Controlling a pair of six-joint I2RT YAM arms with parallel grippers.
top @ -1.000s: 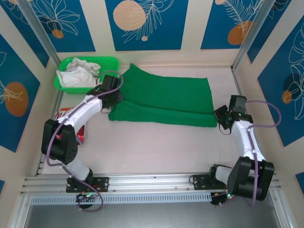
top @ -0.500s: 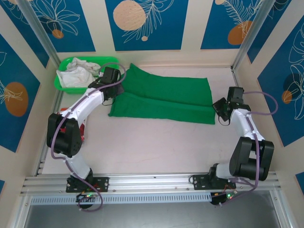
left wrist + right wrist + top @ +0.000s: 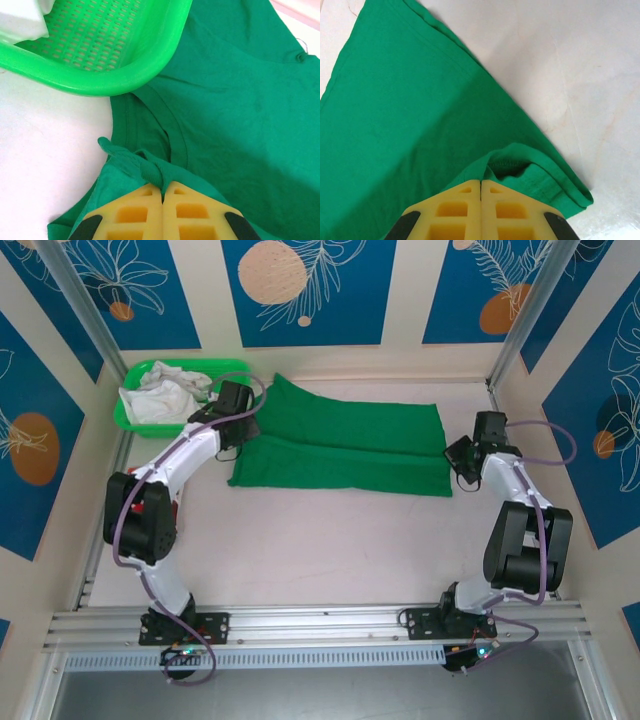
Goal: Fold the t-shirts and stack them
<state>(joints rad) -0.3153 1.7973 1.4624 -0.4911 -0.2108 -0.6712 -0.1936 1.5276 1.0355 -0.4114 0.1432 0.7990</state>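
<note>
Right gripper [image 3: 480,187], left gripper [image 3: 162,192] shifted back, both pinching green t-shirt [image 3: 350,445]; lies crosswise, collar [image 3: 170,127] left.

Both arms are built alike. The left arm [image 3: 185,458] and right arm [image 3: 510,485] have smooth white tube-shaped links set between bulky black joint housings, with a black block directly behind each gripper. A thin purple cable [image 3: 574,448] loops loosely out behind each gripper and trails back along the links. The left gripper [image 3: 162,187] and right gripper [image 3: 481,184] carry yellow plastic fingers [image 3: 132,215] moulded with rectangular hollow pockets. Rounded black patches sit at the outer corners further back.
</note>
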